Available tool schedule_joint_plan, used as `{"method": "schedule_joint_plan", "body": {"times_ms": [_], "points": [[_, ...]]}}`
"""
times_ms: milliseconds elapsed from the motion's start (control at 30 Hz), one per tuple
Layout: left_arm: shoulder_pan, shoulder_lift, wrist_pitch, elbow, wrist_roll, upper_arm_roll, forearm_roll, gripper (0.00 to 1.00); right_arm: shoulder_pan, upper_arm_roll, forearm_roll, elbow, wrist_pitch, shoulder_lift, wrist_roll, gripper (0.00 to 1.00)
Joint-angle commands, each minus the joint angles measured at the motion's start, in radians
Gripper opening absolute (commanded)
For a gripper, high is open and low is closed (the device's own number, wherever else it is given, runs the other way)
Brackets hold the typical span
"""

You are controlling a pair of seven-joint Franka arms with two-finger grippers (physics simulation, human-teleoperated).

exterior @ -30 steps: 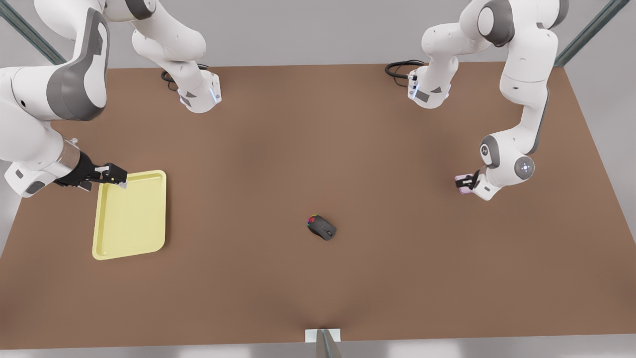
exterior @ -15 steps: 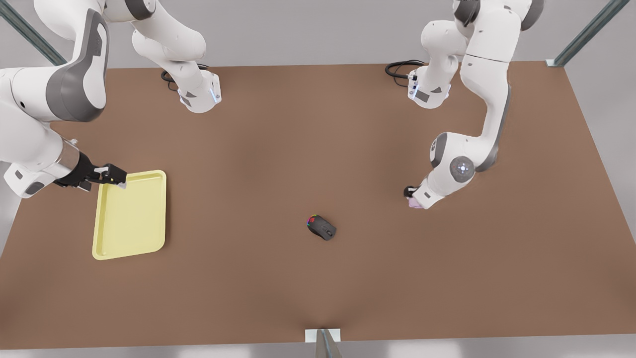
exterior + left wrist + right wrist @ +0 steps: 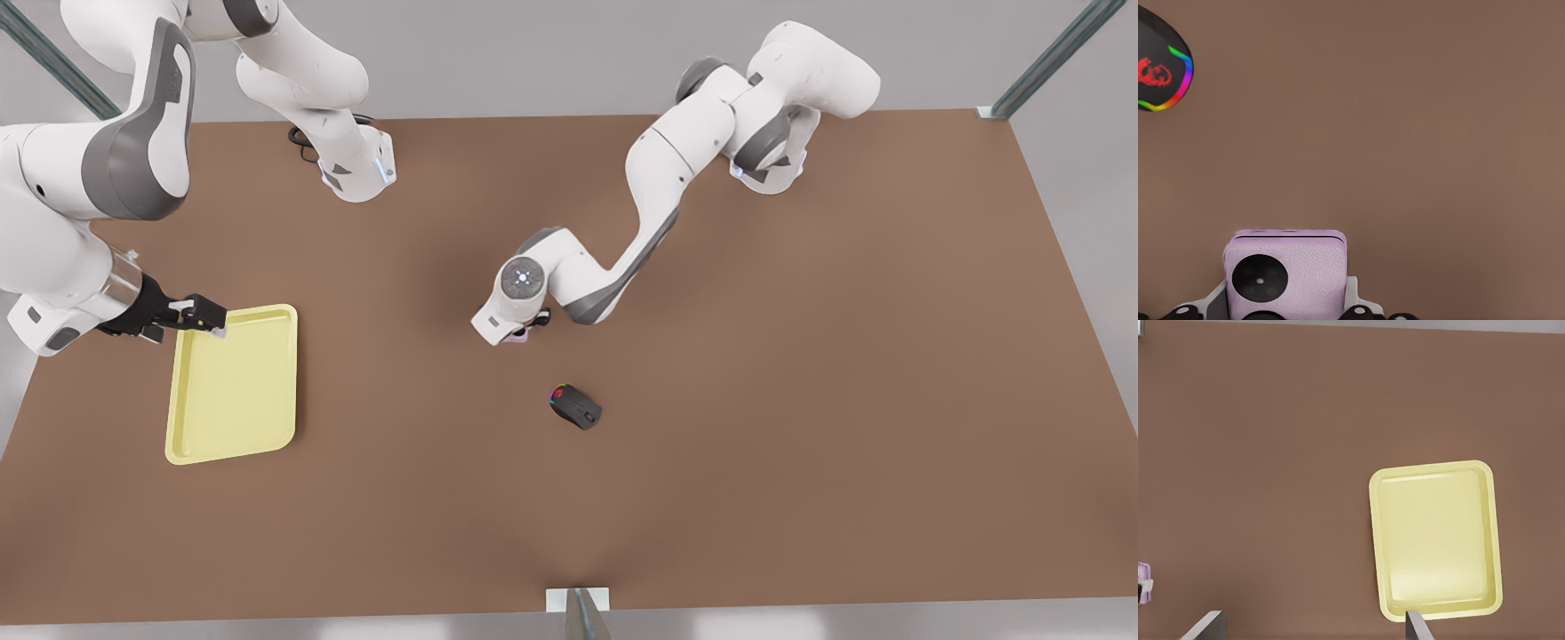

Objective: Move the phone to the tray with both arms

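One claw, the left claw, carried the phone centreward.

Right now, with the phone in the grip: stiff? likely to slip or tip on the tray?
The phone looks like a rigid flat slab, so it likely won't flex in the left end effector. Its pink face seems leather-textured, probably not very slippery. Being flat and squarish, it should rest without rolling on the tray, whose low rim might stop a slide. The right end effector waits by the tray.
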State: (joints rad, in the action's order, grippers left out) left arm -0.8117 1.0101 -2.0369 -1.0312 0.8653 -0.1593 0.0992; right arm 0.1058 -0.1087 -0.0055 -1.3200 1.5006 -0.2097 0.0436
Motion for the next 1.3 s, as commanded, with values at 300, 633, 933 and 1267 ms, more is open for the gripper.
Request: {"method": "schedule_joint_plan", "body": {"times_ms": [300, 633, 933, 1267], "points": [[0.016, 0.028, -0.138, 0.002, 0.574, 0.000, -0.003, 1.00, 0.005, 0.000, 0.001, 0.001, 0.000, -0.002, 0.006, 1.00], [0.692, -0.797, 0.698, -0.386, -1.074, 0.156, -0.144, 1.00, 0.002, -0.002, 0.001, 0.002, 0.003, -0.031, -0.002, 1.00], [0.692, -0.791, 0.939, -0.217, -1.086, 0.130, -0.098, 1.00, -0.299, -0.017, -0.025, -0.001, 0.124, -0.160, -0.188, 1.00], [0.692, -0.769, 0.935, -0.222, -1.086, 0.130, -0.082, 1.00, -0.603, -0.014, -0.025, -0.064, 0.464, -0.393, -0.740, 1.00]]}}
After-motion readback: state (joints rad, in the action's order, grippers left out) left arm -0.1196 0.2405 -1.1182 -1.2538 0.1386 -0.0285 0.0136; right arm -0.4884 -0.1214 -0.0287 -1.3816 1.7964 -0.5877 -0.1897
